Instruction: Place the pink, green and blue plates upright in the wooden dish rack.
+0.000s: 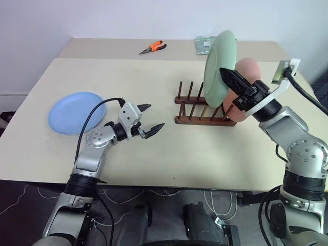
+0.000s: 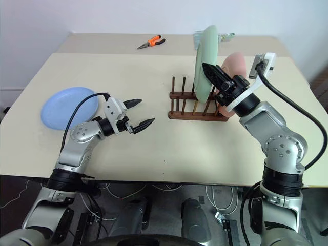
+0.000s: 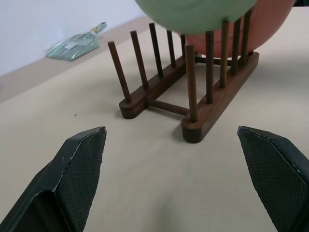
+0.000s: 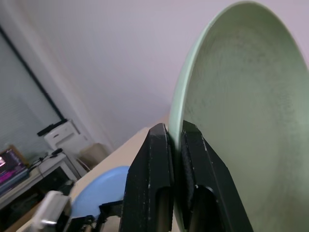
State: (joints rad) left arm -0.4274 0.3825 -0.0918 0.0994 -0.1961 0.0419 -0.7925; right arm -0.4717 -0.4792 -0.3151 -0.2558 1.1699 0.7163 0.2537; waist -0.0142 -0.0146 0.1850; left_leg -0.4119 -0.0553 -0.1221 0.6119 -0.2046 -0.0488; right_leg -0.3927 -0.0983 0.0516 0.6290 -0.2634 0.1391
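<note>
writing unreadable; right hand (image 1: pixel 227 75) grips green plate (image 1: pixel 218 64).

this looks like a lab or test room, not a home kitchen. a plain beige bench (image 1: pixel 154 154) stands against a bare white wall (image 1: pixel 128 18), with loose cables (image 1: pixel 225 202) trailing on the floor below its near edge. orange-handled pliers (image 1: pixel 152 48) lie at the far side, and a desk with a screen and a printer (image 4: pixel 63 137) stands further off.

Silver-grey jointed arms with round screwed housings, black cables looping along each, white wrist brackets, black textured two-finger gripper (image 1: pixel 146 123) tips
</note>
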